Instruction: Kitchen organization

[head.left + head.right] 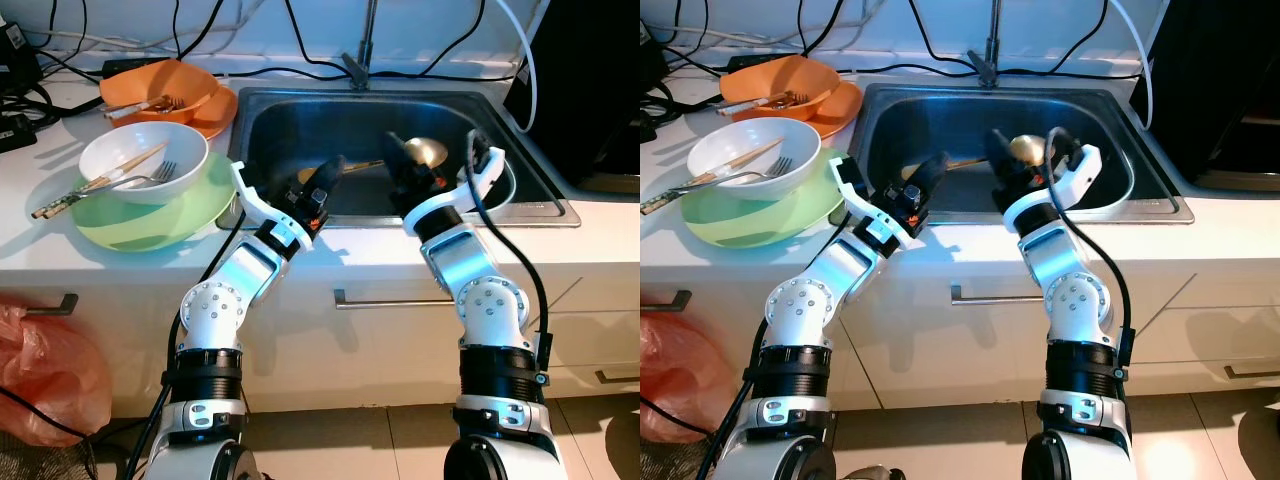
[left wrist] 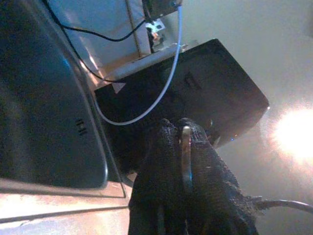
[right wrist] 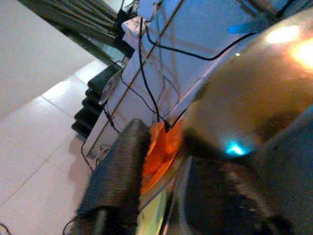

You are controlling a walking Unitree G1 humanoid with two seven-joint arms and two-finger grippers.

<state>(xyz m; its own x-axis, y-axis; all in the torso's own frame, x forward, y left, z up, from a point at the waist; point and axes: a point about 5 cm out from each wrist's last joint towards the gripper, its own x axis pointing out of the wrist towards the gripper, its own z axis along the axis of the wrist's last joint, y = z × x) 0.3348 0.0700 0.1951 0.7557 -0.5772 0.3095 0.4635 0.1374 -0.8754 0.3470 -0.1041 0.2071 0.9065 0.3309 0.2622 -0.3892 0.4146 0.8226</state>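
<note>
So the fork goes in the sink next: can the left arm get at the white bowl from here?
Probably not yet: the left end effector is shut on a utensil handle over the sink.

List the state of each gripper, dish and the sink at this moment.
left gripper: shut on a thin metal handle, over the sink.
right gripper: holding a gold ladle.
white bowl: upright on green plate, holding fork and chopsticks.
sink: no water visible.
</note>
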